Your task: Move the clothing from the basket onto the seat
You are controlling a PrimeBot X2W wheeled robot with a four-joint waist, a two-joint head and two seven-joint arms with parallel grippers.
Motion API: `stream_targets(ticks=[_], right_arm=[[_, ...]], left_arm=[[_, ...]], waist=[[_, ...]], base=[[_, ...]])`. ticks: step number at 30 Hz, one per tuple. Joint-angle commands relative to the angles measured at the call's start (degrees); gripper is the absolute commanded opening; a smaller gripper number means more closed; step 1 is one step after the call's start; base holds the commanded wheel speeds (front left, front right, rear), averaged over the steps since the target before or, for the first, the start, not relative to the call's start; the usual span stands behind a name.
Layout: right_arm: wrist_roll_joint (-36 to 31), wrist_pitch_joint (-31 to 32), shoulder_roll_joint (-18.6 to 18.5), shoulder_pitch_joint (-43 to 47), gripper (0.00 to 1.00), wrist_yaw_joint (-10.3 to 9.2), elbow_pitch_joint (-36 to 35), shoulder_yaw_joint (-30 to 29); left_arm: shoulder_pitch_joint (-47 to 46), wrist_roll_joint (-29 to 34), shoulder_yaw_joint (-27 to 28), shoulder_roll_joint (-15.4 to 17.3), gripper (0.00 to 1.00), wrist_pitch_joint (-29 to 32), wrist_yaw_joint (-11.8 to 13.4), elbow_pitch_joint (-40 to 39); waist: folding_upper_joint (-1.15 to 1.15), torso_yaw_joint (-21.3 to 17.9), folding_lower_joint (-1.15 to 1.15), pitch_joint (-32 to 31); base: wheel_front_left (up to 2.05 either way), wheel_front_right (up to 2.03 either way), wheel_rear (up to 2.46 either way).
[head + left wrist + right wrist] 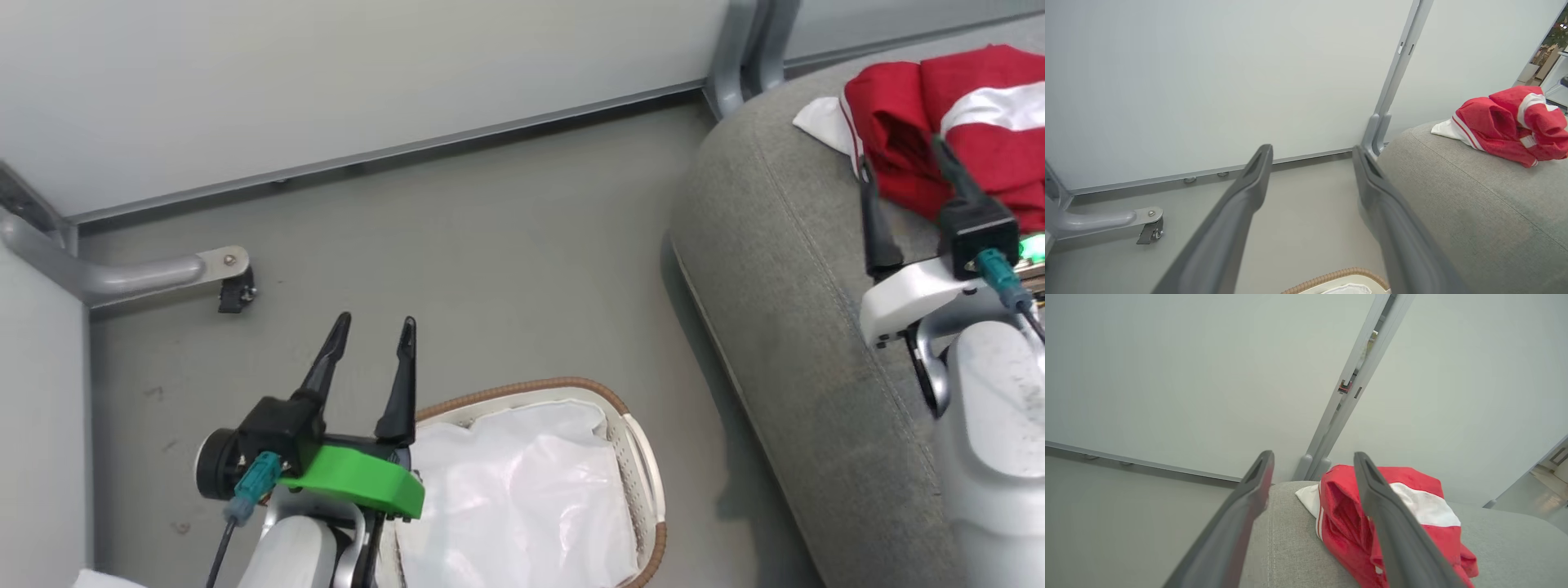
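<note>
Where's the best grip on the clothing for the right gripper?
The raised red fold at the near edge of the clothing, approached from the robot's side, low along the seat. That fold stands up as a ridge between the open fingers of the right gripper, so they can close across it.

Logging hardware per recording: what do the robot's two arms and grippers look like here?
The left gripper has two long, dark, tapering fingers on a black body with a bright green bracket. The right gripper has the same fingers, but a white bracket and a lit green lamp. Each carries a teal plug with a dark cable; forearms are pale grey-white.
</note>
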Motion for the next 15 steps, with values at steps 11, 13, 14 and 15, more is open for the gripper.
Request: stream_targets(ticks=[11,13,14,15], right_arm=[[4.6,-0.1,6.9,10.8,1.00,-0.08,-4.8,1.7],[8.1,-0.1,6.9,12.7,1.00,-0.08,-4.7,2.4],[9.4,-0.1,6.9,13.8,1.00,-0.08,-4.7,2.7],[10.6,-0.1,7.0,14.6,1.00,-0.08,-4.7,3.0]], left_arm=[[7.6,-1.2,7.6,0.0,1.00,0.0,2.9,-0.8],[8.9,-1.9,8.6,0.0,1.00,0.0,3.2,-0.9],[9.6,-1.9,8.9,0.0,1.00,0.0,3.3,-0.9],[10.2,-1.7,9.2,0.0,1.00,0.0,3.3,-0.9]], waist=[[0.00,8.3,0.00,-7.6],[0.00,8.7,0.00,-8.2],[0.00,8.9,0.00,-8.5],[0.00,8.9,0.00,-8.8]], base=[[0.00,0.00,0.00],[0.00,0.00,0.00],[0.00,0.00,0.00],[0.00,0.00,0.00]])
